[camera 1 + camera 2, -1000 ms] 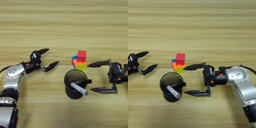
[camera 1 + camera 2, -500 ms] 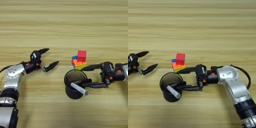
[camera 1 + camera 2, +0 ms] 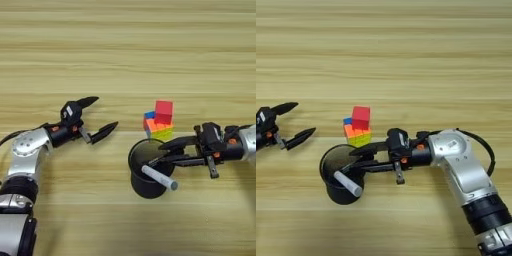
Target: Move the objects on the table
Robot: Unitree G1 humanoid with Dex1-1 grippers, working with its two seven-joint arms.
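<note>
I see the black round cup (image 3: 148, 169) standing upright on the table (image 3: 128, 60), near the front and slightly right of centre. The grey-white marker (image 3: 159, 177) leans inside it, its lower end sticking out over the cup's front right rim. Just behind the cup sits the blue-orange-yellow block (image 3: 157, 128), with the small red cube (image 3: 164, 111) stacked on top of it. I cannot make out the thin black pen with certainty.

My right gripper (image 3: 162, 152) reaches in from the right at the cup's right rim. Its two fingers are nearly closed: the upper finger (image 3: 367, 148) lies over the rim, and the lower finger tip points into the cup's mouth close to the marker. I cannot tell whether either finger touches the rim or the marker.

My left gripper (image 3: 102, 117) hovers at the left, well apart from the cup and the blocks. Its fingers are spread wide, tips pointing right, and nothing is between them.
</note>
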